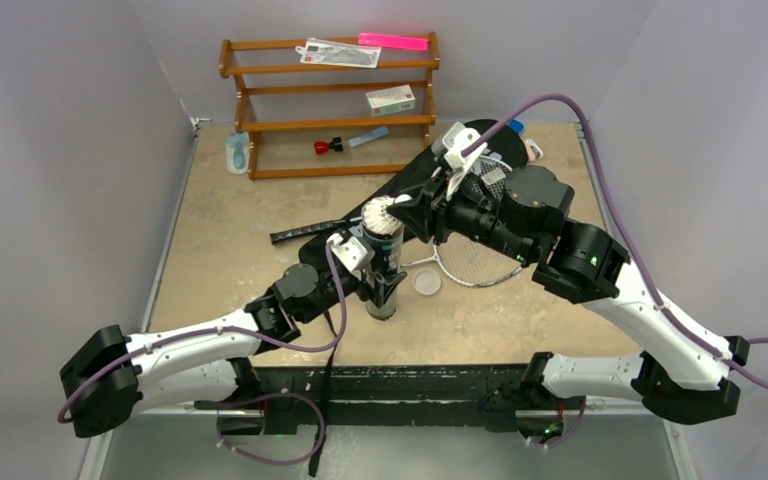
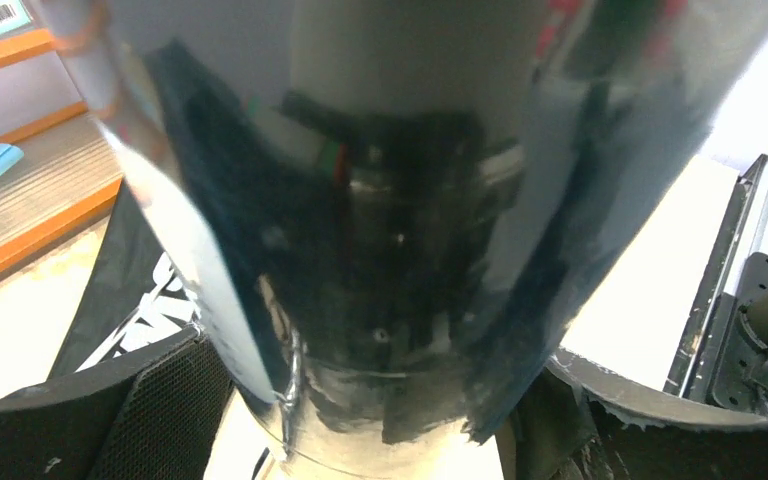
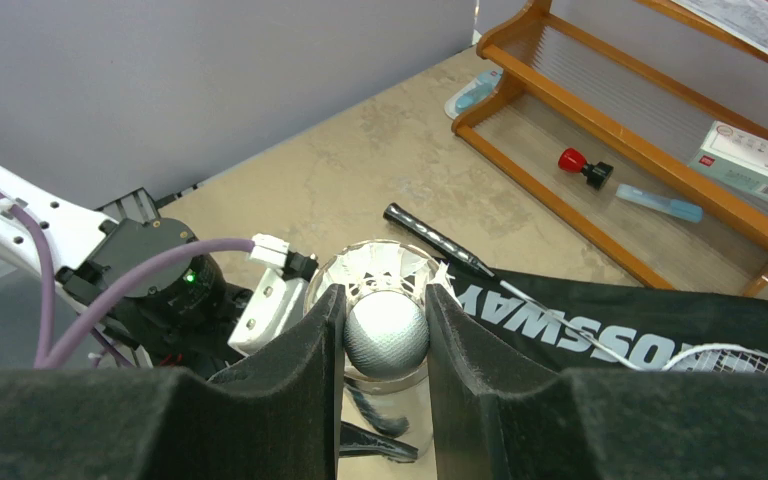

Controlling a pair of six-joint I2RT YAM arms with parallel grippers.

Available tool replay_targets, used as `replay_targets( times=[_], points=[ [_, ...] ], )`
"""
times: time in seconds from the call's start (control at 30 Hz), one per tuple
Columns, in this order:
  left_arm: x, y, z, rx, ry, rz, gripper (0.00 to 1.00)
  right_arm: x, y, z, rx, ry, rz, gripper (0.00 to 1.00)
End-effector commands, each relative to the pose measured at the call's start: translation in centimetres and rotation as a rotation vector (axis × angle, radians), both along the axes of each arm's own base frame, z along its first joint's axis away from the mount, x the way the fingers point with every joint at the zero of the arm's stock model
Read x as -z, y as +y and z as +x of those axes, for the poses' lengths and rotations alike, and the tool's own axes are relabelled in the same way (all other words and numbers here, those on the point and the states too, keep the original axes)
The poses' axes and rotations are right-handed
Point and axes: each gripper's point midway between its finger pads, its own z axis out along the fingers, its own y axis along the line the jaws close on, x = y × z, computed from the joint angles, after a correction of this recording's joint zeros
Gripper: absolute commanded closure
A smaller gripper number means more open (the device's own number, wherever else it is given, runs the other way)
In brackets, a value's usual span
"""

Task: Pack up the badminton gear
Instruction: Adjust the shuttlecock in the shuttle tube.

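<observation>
The dark tube (image 1: 386,275) stands upright on the table. My left gripper (image 1: 364,272) is open around its side; in the left wrist view the tube (image 2: 380,230) fills the frame between the black pads (image 2: 165,400). My right gripper (image 1: 402,210) is shut on the round cork of a white feather shuttlecock (image 1: 382,213) and holds it feathers-down at the tube's mouth. In the right wrist view the cork (image 3: 386,332) sits between the pads (image 3: 295,385). The black CROSSWAY bag (image 1: 438,185) lies behind, with a racket head (image 1: 475,262) and a racket handle (image 1: 298,232) beside it.
A small round clear lid (image 1: 426,282) lies right of the tube. The brown wooden rack (image 1: 330,105) stands at the back with a white box (image 1: 390,99), a pink strip (image 1: 393,41) and a red-and-black item (image 1: 327,146). A blue item (image 1: 236,152) lies at its left.
</observation>
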Motion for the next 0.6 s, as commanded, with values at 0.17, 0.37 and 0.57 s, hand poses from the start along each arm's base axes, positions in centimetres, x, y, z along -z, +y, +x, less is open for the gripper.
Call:
replay_targets(
  times=[0.17,0.37,0.57],
  points=[
    [-6.6,0.8,-1.0,0.017,-0.017,-0.093,0.13,-1.4,-0.5,-0.2,0.006,-0.014,0.025,1.00],
    [-9.3,1.5,-2.6,0.069,0.008,-0.094,0.12,-1.4,-0.6,-0.2,0.009,-0.017,0.020,1.00],
    [-13.5,3.4,-4.3,0.100,-0.056,-0.109,0.10,-1.4,-0.6,-0.4,0.001,-0.018,0.024,1.00]
  ],
)
